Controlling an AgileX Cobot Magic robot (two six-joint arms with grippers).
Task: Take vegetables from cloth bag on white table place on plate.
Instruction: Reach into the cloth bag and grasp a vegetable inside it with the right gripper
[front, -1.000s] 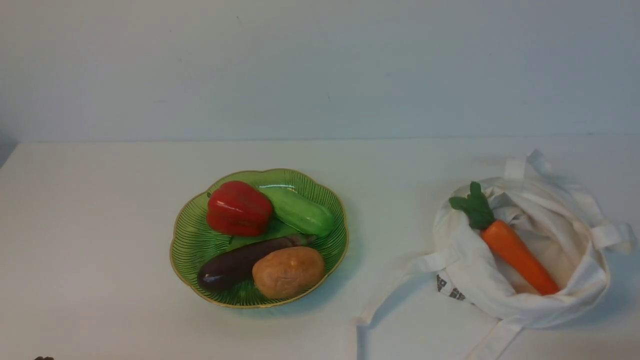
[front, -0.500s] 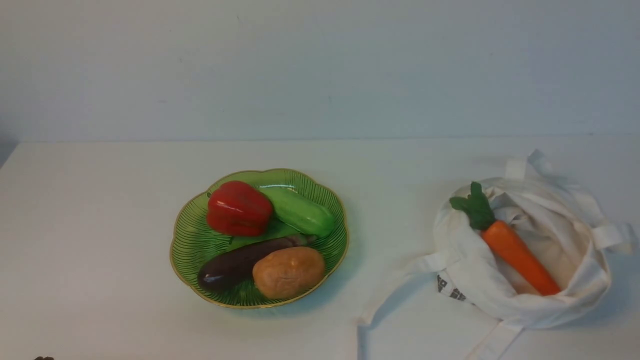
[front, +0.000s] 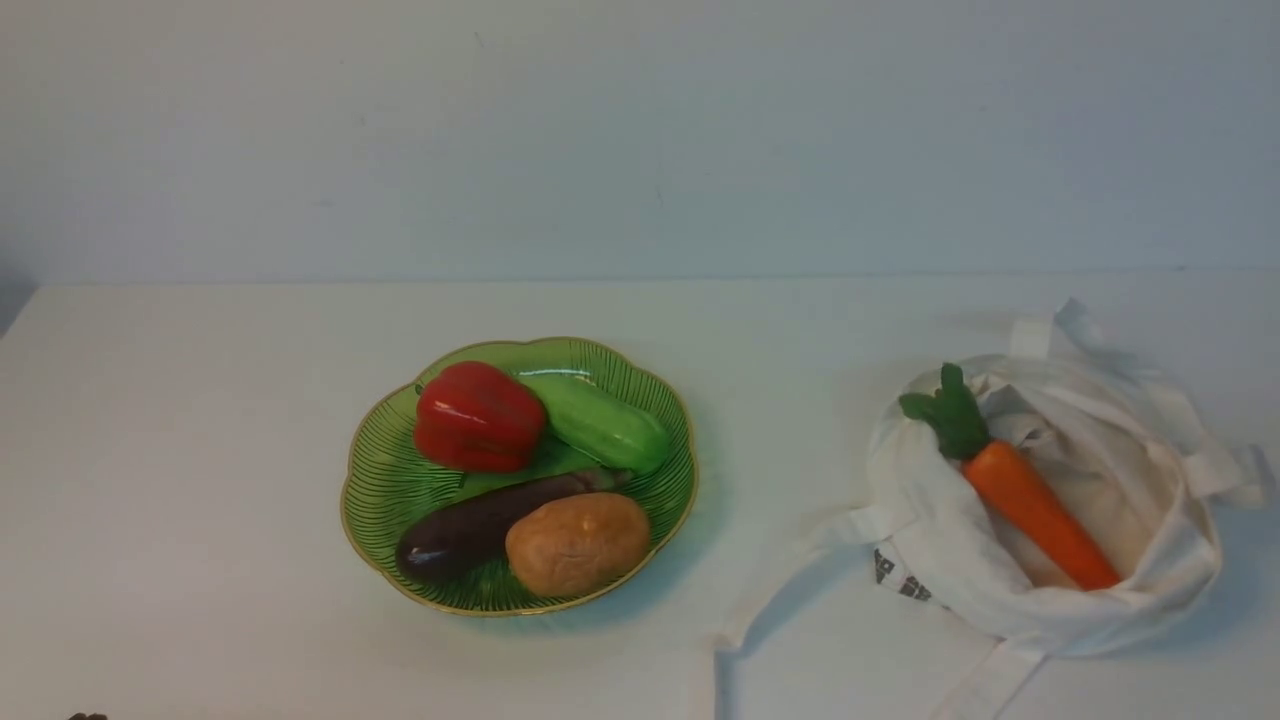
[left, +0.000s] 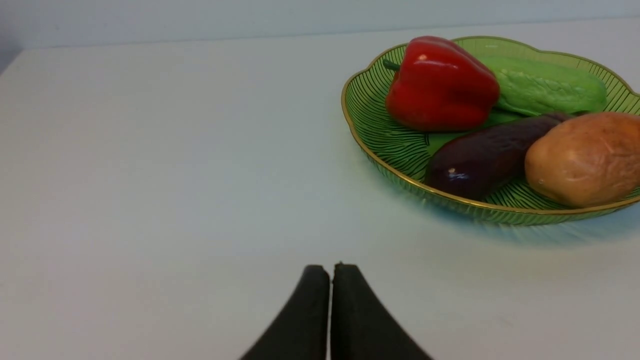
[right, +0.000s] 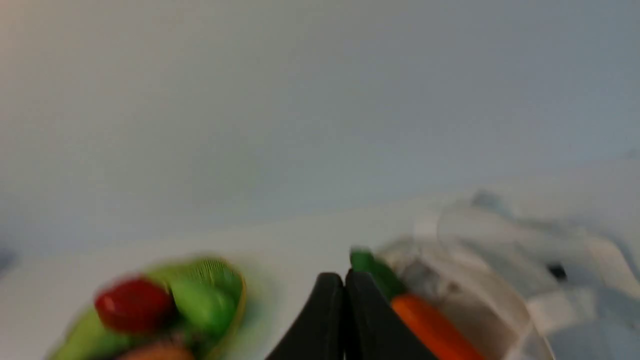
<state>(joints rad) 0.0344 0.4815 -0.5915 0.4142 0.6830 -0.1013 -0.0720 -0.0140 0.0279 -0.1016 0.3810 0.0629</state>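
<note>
The orange carrot (front: 1035, 512) with a dark green top lies in the open off-white cloth bag (front: 1040, 600) at the right of the white table (front: 200, 420). The green gold-rimmed plate (front: 372, 480) sits mid-table. In the blurred right wrist view my right gripper (right: 344, 276) is shut and empty, above the table, with the carrot (right: 430, 325) and bag (right: 500, 260) just beyond its tips. My left gripper (left: 330, 267) is shut and empty, low over the bare table, short of the plate (left: 380, 145). Neither gripper shows in the front view.
The plate holds a red bell pepper (front: 477, 417), a green cucumber (front: 600, 422), a dark eggplant (front: 480, 525) and a brown potato (front: 577, 543). The bag's strap handles (front: 770, 600) trail over the table towards the front edge. A plain wall (front: 640, 130) stands behind the table.
In the front view the bag's far right strap has shifted slightly. The carrot, plate and other vegetables have not moved.
</note>
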